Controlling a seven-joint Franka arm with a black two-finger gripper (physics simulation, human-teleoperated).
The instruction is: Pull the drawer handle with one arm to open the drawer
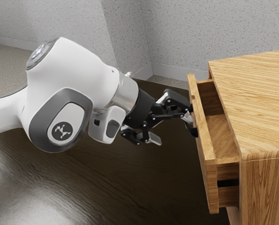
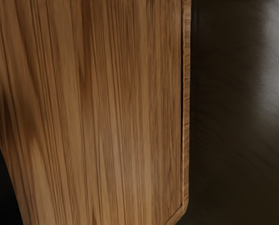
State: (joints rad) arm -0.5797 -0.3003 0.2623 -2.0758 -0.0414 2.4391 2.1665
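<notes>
A wooden cabinet [image 1: 256, 93] stands at the exterior view's right. Its top drawer [image 1: 207, 154] is pulled partway out, and the inside [image 1: 221, 136] shows bare wood. A small dark handle [image 1: 194, 130] sits on the drawer front. My black gripper [image 1: 172, 127] is open, fingers spread wide. The upper finger [image 1: 179, 104] reaches the drawer front just above the handle. The lower fingertip [image 1: 153, 139] hangs apart from the drawer. In the wrist view the drawer front [image 2: 92, 112] is very close to my hand, its edge [image 2: 186, 93] running against the dark floor.
Dark glossy floor [image 1: 106, 187] stretches below the arm and in front of the cabinet. Speckled grey walls [image 1: 177, 33] meet in a corner behind. No second drawer front [image 1: 233, 213] shows under the open one.
</notes>
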